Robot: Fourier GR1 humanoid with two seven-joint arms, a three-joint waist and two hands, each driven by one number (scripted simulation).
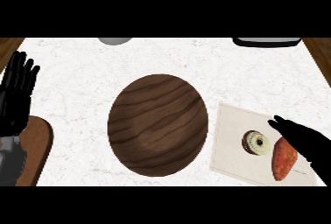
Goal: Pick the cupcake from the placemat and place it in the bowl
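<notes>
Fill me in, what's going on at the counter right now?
The right hand is over the right part of the placemat, fingers straight and pointing toward the cupcake. The cupcake sits on the mat, not yet grasped, with an orange-red food item beside it. The wooden bowl in the middle of the counter has nothing in it. The left hand rests open at the left edge.
</notes>
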